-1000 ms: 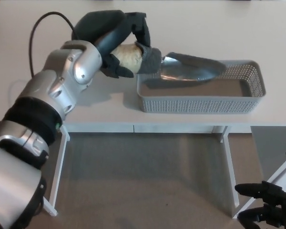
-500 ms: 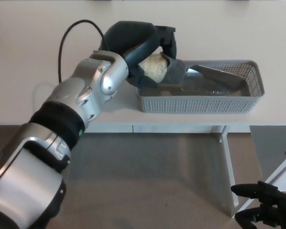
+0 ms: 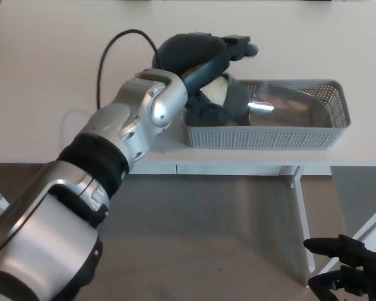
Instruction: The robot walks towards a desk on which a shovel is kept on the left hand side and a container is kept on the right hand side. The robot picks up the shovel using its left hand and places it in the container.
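Left hand over left end of mesh basket, fingers lifting off pale handle, grip looks half loosened. Garden trowel lies inside basket, blade toward right. You spread fingers fully, then lift straight up, not dragging handle. Right hand low, idle, state unclear.

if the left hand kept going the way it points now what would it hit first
Probably the shovel lying in the container: the left hand points right along the basket, over the shovel's handle end. Depth is unclear, so it might pass above.
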Robot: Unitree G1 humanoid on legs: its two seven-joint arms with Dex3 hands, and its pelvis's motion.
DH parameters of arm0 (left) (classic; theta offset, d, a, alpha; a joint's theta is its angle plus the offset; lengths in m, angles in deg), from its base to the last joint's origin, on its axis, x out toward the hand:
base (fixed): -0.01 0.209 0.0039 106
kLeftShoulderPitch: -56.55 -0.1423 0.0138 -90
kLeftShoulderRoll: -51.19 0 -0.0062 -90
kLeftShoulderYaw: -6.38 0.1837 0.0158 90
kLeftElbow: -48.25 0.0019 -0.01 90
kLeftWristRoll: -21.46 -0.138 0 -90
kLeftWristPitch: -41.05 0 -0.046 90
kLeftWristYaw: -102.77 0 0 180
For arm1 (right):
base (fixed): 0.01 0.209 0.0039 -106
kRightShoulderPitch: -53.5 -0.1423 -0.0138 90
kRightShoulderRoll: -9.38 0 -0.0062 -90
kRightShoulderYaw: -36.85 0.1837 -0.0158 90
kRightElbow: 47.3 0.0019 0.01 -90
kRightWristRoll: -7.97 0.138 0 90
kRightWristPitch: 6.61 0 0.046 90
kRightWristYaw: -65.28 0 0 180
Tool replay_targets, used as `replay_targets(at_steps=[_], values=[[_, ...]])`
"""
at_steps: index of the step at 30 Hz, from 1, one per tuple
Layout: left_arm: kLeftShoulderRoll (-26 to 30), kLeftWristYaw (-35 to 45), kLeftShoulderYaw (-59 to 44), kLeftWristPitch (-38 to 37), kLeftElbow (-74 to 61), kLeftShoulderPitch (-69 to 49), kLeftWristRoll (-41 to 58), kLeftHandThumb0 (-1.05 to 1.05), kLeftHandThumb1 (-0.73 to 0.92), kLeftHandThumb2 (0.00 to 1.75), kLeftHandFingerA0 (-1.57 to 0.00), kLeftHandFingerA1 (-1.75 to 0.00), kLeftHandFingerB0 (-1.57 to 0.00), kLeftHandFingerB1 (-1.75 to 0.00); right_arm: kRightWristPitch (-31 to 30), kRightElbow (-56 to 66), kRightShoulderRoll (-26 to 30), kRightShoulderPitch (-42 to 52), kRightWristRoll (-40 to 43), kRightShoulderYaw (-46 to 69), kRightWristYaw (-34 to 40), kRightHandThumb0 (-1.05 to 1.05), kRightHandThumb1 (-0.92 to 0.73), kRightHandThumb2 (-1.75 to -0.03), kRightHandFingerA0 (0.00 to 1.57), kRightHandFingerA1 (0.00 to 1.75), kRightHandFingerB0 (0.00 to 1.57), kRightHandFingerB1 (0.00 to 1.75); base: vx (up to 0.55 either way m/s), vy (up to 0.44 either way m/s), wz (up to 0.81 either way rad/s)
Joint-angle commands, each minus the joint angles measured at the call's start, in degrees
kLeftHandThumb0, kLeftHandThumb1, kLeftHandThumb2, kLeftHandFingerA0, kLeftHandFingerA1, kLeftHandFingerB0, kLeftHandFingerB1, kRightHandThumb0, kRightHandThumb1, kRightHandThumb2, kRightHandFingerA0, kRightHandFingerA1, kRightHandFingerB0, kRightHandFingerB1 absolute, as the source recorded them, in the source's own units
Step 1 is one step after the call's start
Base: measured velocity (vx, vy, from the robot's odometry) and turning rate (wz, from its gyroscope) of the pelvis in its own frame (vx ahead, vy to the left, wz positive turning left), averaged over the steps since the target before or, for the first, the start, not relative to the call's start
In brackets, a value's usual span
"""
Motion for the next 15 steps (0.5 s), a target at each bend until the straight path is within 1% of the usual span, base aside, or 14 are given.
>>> replay_targets(at_steps=[1, 3, 4, 5, 9, 10, 11, 12, 13, 14, 15], values=[[0.77, 11.68, 1.12, 7.05, 0.16, 3.61, -1.17, -1.05, 0.68, 0.62, 0.00, 0.00, 0.00, 0.00, 1.70, -0.48, 0.86, -0.50, 1.19, 0.87, -0.74, -0.51, -0.49, -0.58, 0.72, 0.60, 0.56, 0.45, 0.00, 0.000, 0.00], [1.39, 11.95, 0.91, 7.07, -0.16, 3.50, -1.04, -1.05, 0.71, 0.63, 0.00, 0.00, 0.00, 0.00, 1.87, -0.38, 0.80, -0.44, 1.34, 0.91, -0.86, -0.52, -0.48, -0.58, 0.73, 0.60, 0.55, 0.45, 0.00, 0.000, 0.00], [1.86, 12.14, 0.63, 6.99, -0.62, 3.35, -0.84, -1.05, 0.72, 0.61, 0.00, 0.00, 0.00, 0.00, 1.64, -0.24, 0.82, -0.39, 1.54, 0.96, -1.10, -0.49, -0.52, -0.56, 0.73, 0.59, 0.56, 0.44, 0.00, 0.000, 0.00], [2.36, 12.46, 0.02, 6.74, -1.31, 3.04, -0.23, -1.05, 0.71, 0.63, 0.00, 0.00, 0.00, 0.00, 1.71, -0.32, 0.88, -0.25, 1.22, 0.81, -0.98, -0.51, -0.53, -0.56, 0.72, 0.57, 0.55, 0.43, 0.00, 0.000, 0.00], [4.22, 13.32, -1.26, 5.94, -4.09, 3.16, 0.23, -1.05, 0.73, 0.63, 0.00, 0.00, 0.00, 0.00, 3.24, -1.96, 0.53, -0.33, 1.90, 1.16, -1.26, -0.48, -0.52, -0.56, 0.70, 0.59, 0.54, 0.43, 0.00, 0.000, 0.00], [5.42, 12.70, -1.09, 5.81, -6.82, 3.13, -0.85, -1.05, 0.74, 0.63, 0.00, 0.00, 0.00, 0.00, 3.40, -2.21, 0.55, -0.39, 1.60, 1.13, -1.03, -0.54, -0.42, -0.77, 0.65, 0.66, 0.49, 0.54, 0.00, 0.000, 0.00], [6.18, 13.57, -2.13, 5.81, -10.82, 2.07, 0.09, -1.05, 0.73, 0.61, 0.00, 0.00, 0.00, 0.00, 3.62, -2.29, 0.55, 0.39, 1.53, 1.20, -0.95, -0.54, -0.42, -0.77, 0.64, 0.65, 0.48, 0.54, 0.00, 0.000, 0.00], [7.70, 15.32, -3.61, 5.60, -15.93, 1.20, 1.44, -1.00, 0.73, 0.62, 0.00, 0.00, 0.00, 0.00, 3.50, -2.23, 0.77, 0.27, 1.06, 1.07, -0.79, -0.50, -0.53, -0.56, 0.68, 0.57, 0.53, 0.43, 0.00, 0.000, 0.00], [9.04, 16.64, -5.09, 5.35, -20.52, 0.33, 2.73, -0.96, 0.54, 0.86, 0.00, 0.00, 0.00, 0.00, 3.44, -2.40, 0.88, -0.05, 0.72, 0.97, -0.60, -0.50, -0.53, -0.56, 0.68, 0.56, 0.52, 0.43, 0.00, 0.000, 0.00], [10.07, 17.55, -6.41, 5.16, -24.23, -0.46, 3.77, -0.96, 0.54, 0.86, 0.00, 0.00, 0.00, 0.00, 3.44, -2.70, 0.92, -0.45, 0.50, 0.91, -0.43, -0.50, -0.53, -0.56, 0.68, 0.56, 0.52, 0.43, 0.00, 0.000, 0.00], [11.32, 18.05, -7.73, 4.67, -28.45, -1.61, 4.60, -0.95, 0.71, 0.62, 0.00, 0.00, 0.00, 0.00, 3.38, -2.75, 0.92, -0.46, 0.33, 0.81, -0.33, -0.49, -0.53, -0.56, 0.68, 0.56, 0.52, 0.42, 0.00, 0.000, 0.00]])
